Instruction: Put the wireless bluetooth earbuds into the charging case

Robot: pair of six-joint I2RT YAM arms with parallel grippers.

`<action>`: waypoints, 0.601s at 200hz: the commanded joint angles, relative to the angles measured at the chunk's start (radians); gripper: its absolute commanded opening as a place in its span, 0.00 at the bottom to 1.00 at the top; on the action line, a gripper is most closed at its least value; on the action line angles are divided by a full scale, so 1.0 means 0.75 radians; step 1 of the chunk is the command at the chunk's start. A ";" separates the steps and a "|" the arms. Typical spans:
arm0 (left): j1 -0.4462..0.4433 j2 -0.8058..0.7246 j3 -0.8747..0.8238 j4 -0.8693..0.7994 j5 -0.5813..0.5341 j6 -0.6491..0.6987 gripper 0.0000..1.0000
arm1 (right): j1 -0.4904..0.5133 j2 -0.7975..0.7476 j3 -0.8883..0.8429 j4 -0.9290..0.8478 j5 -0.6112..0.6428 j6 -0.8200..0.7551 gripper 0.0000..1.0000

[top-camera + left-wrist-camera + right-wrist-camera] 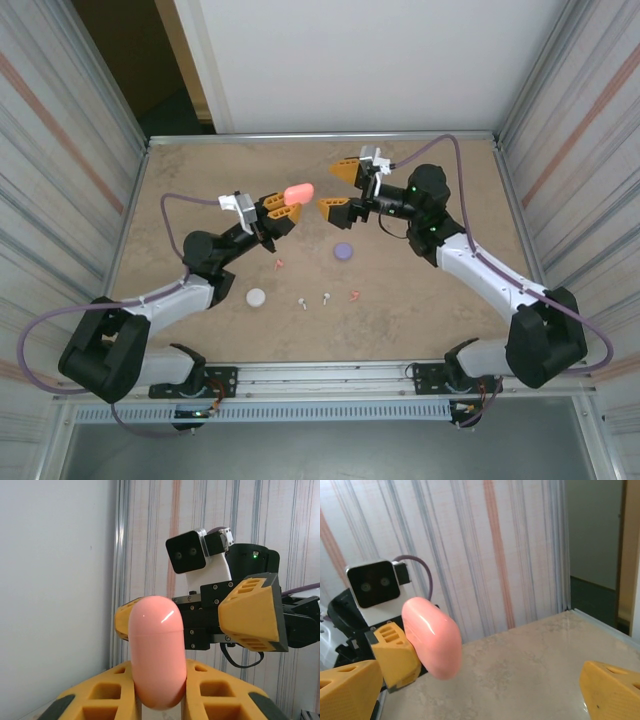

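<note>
One glossy coral-pink charging case (pixel 299 191), capsule-shaped and closed, pinched in the left end effector (pixel 290 205), raised over the counter (pixel 200 180). Faces the right end effector (pixel 338 189), spread wide, gripping nothing. Down on the counter: tiny stemmed coral-pink earbuds (pixel 280 265), white earbuds (pixel 302 304), near a purple case (pixel 343 251) and a white case (pixel 256 297).

Glossy, smooth plastic charging case (pixel 156 650) — matt, stone-look tabletop (pixel 200 180).

The top camera looks steeply down on the whole desk (pixel 400 325) from its near edge. Both wrist cameras, close and level, face each other across the pink case (pixel 156 650).
</note>
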 commanded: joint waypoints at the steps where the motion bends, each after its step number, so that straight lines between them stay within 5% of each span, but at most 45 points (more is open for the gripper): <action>1: -0.009 -0.022 0.011 0.064 0.025 0.029 0.00 | 0.029 0.032 0.065 -0.004 -0.015 -0.052 1.00; 120: -0.011 -0.015 0.019 0.064 0.037 0.029 0.00 | 0.051 0.132 0.160 -0.052 0.029 -0.071 0.96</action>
